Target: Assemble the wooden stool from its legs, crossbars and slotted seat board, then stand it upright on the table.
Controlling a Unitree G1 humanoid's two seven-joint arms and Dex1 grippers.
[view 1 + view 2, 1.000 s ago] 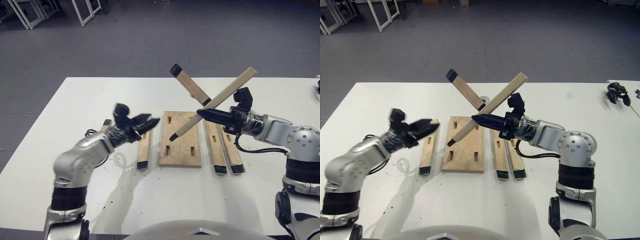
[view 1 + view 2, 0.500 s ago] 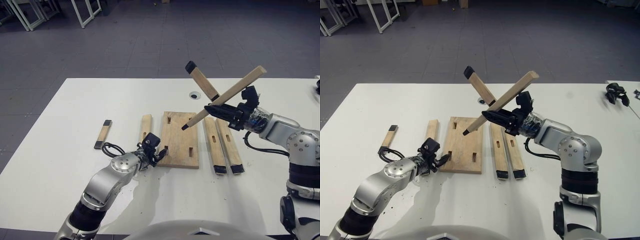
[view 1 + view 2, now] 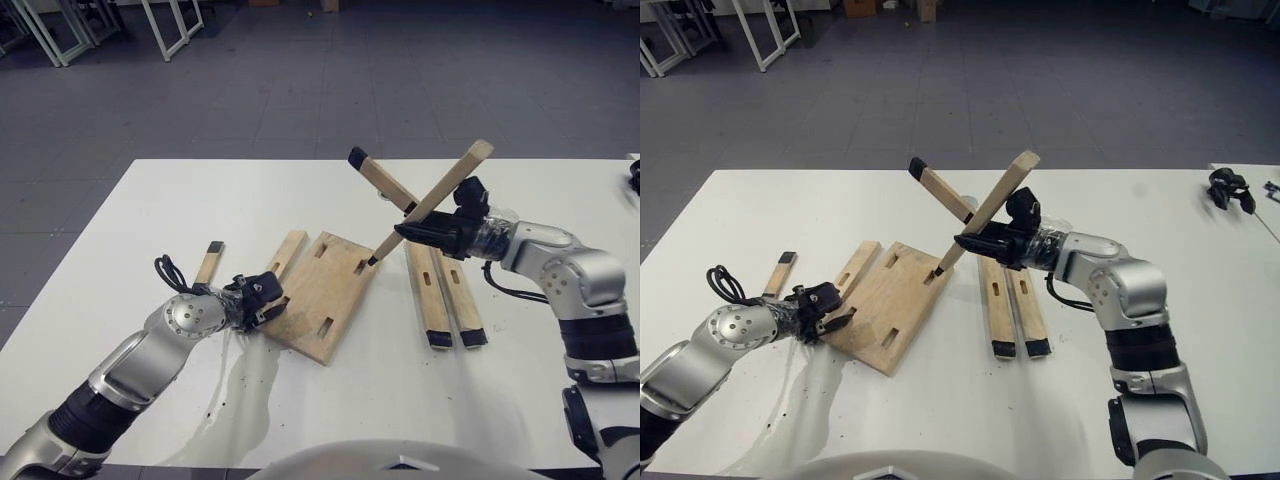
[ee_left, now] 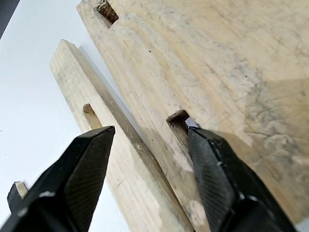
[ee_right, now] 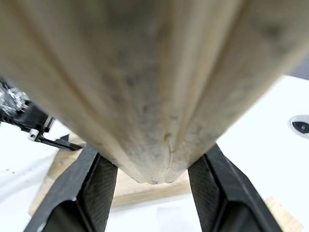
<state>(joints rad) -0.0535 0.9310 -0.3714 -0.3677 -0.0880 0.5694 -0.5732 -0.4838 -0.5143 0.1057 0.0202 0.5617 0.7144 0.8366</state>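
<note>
The open left gripper sits at the near-left edge of the seat board, one finger by a slot. The board lies skewed on the table, a leg just beside it and a short bar farther left. Two more legs lie side by side to its right. Beyond, the right gripper clamps a crossed pair of sticks, whose lower tip is at the board's far edge.
</note>
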